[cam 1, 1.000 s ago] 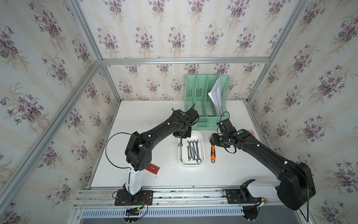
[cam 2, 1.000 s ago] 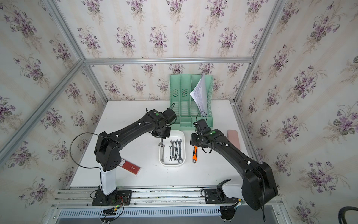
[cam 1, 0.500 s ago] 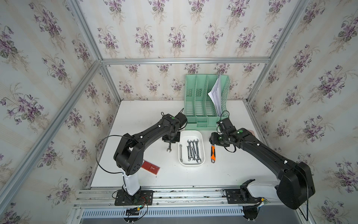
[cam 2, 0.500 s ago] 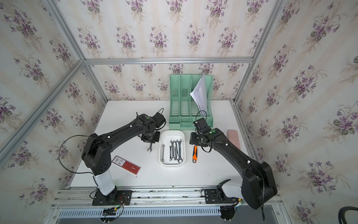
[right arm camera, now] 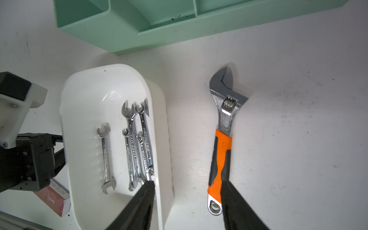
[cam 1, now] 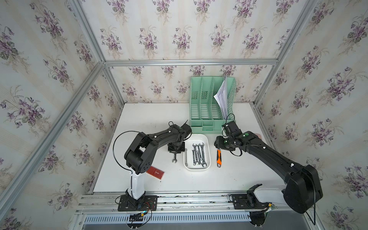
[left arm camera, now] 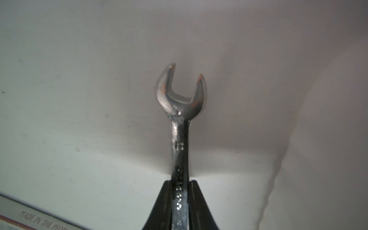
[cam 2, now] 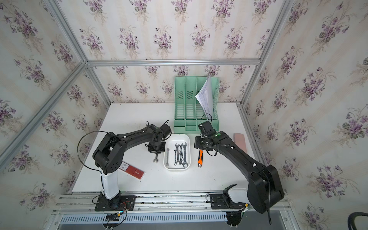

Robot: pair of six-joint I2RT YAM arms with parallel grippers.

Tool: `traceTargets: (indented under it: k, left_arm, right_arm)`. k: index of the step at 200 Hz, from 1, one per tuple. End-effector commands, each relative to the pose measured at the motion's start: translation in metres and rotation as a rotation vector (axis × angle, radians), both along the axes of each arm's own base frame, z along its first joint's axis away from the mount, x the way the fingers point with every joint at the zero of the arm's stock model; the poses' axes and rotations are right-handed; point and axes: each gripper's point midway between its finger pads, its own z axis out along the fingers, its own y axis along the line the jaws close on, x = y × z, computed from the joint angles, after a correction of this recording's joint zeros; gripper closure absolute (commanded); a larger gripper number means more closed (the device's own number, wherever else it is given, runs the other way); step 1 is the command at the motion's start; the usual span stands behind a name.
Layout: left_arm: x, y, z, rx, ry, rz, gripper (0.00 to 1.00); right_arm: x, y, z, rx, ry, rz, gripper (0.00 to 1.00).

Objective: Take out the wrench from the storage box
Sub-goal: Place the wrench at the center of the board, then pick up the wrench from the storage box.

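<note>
— Where's the wrench (left arm camera: 180, 111)?
— Out of the box (cam 1: 199, 137), over the table (cam 1: 151, 119) and just beside the box on the left arm's side. The left gripper (left arm camera: 180, 184) is nearly closed and pinches its shank, with the open-end head sticking out past the fingers. I can't tell whether the head touches the table.
— And the box?
— Several other wrenches (right arm camera: 135, 143) lie inside it.
— And the right gripper (right arm camera: 187, 191)?
— About half open, holding nothing. One finger is above the box's rim. The other is above an adjustable wrench (right arm camera: 221, 149) with an orange handle, which lies on the table beside the box. A green organizer (cam 1: 207, 111) stands behind.
</note>
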Motion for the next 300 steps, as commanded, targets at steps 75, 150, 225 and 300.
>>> traceTargets:
  k: [75,150,225,300]
  left_arm:
    - [-0.005,-0.004,0.007,-0.05,-0.003,-0.005,0.57]
    - [0.004,0.016,0.09,-0.099,-0.177,-0.015,0.24]
    - [-0.001,0.057,0.148,-0.131,-0.322,0.029,0.08]
    - [-0.009,0.073,0.15,-0.143,-0.338,0.063,0.06]
  right_arm:
    - [-0.001,0.02,0.017,0.087,-0.005,0.033,0.4]
    - [-0.004,0.063,0.035,0.1,-0.005,0.117,0.42]
    - [-0.001,0.103,0.009,0.008,0.043,0.19,0.43]
    - [-0.003,0.132,-0.046,-0.079,0.131,0.241,0.48]
